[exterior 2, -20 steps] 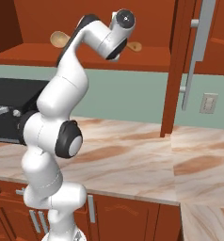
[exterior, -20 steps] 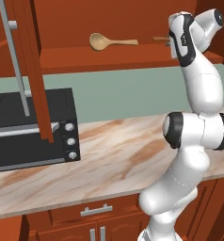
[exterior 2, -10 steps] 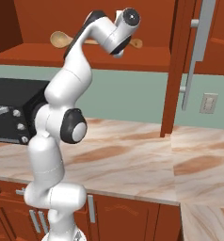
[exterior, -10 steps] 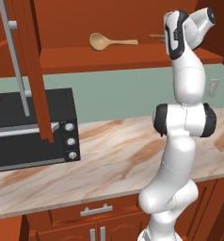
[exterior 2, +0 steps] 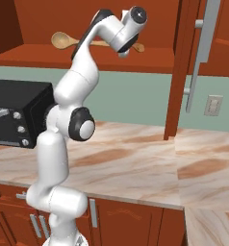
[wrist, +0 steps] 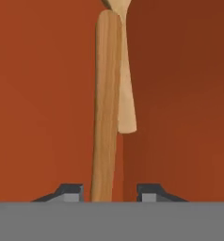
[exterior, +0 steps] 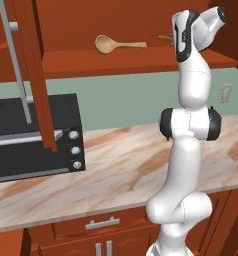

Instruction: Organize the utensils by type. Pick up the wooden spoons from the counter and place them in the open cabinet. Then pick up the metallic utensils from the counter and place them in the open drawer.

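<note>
Two wooden spoons sit up in the open cabinet [exterior: 141, 62]. The large wooden spoon [exterior: 116, 44] lies on the shelf with its round bowl to the left in the left base view, handle pointing toward my hand. In the hand view a spoon handle [wrist: 106, 108] runs up between my gripper [wrist: 109, 192] tips, with a second, paler handle [wrist: 125, 101] just beside it further in. My fingertips [wrist: 67, 192] stand a little apart from the handle on both sides, so my gripper is released, touching nothing that I can see. Below, the counter [exterior: 121, 170] carries a black toaster oven [exterior: 33, 135] at its left.
</note>
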{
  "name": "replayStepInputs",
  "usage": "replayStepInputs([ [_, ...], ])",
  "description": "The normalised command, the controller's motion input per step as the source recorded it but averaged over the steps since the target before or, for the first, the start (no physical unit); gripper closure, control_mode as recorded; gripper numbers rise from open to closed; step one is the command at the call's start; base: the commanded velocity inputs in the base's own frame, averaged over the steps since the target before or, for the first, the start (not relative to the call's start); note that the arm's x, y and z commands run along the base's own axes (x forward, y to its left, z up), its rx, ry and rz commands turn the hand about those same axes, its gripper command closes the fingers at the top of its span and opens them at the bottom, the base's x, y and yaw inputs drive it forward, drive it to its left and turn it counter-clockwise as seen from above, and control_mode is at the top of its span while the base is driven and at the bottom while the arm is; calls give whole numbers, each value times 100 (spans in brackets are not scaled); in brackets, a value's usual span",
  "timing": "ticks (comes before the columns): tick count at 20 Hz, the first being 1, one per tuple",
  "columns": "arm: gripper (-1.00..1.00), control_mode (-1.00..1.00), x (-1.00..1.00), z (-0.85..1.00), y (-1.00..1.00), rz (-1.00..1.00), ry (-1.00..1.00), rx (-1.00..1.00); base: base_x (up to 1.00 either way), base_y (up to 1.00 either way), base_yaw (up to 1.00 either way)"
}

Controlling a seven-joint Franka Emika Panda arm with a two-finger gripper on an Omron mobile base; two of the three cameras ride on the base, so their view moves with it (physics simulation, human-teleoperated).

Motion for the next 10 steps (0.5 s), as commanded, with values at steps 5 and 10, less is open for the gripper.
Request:
replayStepInputs([
  [5,-100,-100,35,-13,0,1,8,1,0,0,0],
  [10,-100,-100,17,-15,3,5,19,0,0,0,0],
])
